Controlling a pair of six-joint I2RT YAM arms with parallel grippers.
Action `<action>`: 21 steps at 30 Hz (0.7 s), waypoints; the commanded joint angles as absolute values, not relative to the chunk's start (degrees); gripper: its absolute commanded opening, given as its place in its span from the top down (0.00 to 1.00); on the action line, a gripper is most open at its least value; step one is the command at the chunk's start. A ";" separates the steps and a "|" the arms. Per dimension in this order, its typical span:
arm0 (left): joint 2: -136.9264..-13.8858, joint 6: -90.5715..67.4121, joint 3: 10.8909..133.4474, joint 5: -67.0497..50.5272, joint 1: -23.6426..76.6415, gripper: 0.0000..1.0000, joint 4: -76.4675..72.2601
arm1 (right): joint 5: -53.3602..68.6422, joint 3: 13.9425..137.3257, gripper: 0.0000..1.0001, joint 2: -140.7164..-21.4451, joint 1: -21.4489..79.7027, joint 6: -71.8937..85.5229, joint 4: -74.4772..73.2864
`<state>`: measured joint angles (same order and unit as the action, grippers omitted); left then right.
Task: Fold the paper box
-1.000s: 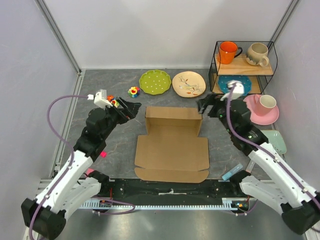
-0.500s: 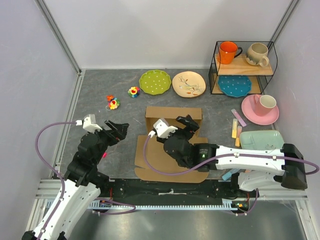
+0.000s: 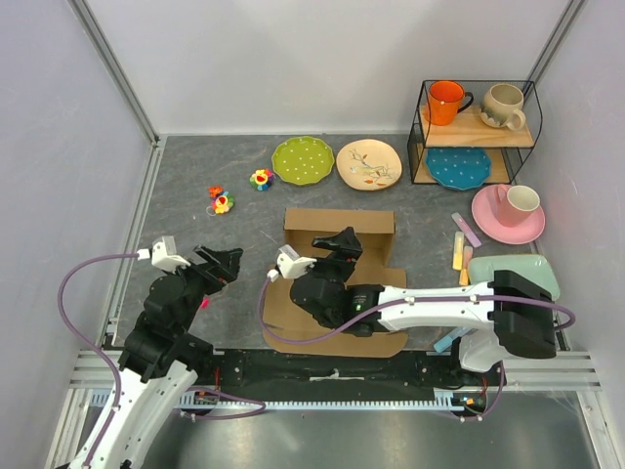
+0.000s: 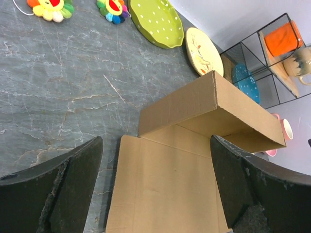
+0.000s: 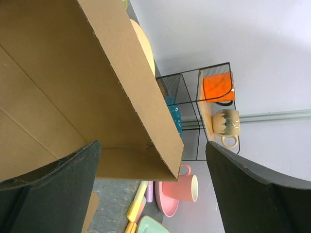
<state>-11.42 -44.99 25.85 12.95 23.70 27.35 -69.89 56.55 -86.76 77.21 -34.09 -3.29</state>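
Grey table (image 3: pixel 195 186), brown paper box (image 3: pixel 337 221) mid-frame: base flat, far wall folded upright, near flaps lying flat. Wire shelf (image 3: pixel 476 138) upper right. Then right gripper (image 3: pixel 344 242) over box middle, just short of that upright wall, jaws spread wide, nothing held. And left gripper (image 3: pixel 227 262) off box's left side, over table, wide open too, empty. Green plate (image 3: pixel 303 159) upper middle.
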 commanded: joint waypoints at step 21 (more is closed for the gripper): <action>-9.67 -46.84 25.31 16.00 23.47 0.04 27.07 | -70.05 56.25 0.62 -97.82 66.27 -57.30 23.02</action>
<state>-9.85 -45.56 25.52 14.44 23.70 27.79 -70.08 55.68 -97.19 66.48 -55.44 19.29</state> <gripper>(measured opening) 0.967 0.464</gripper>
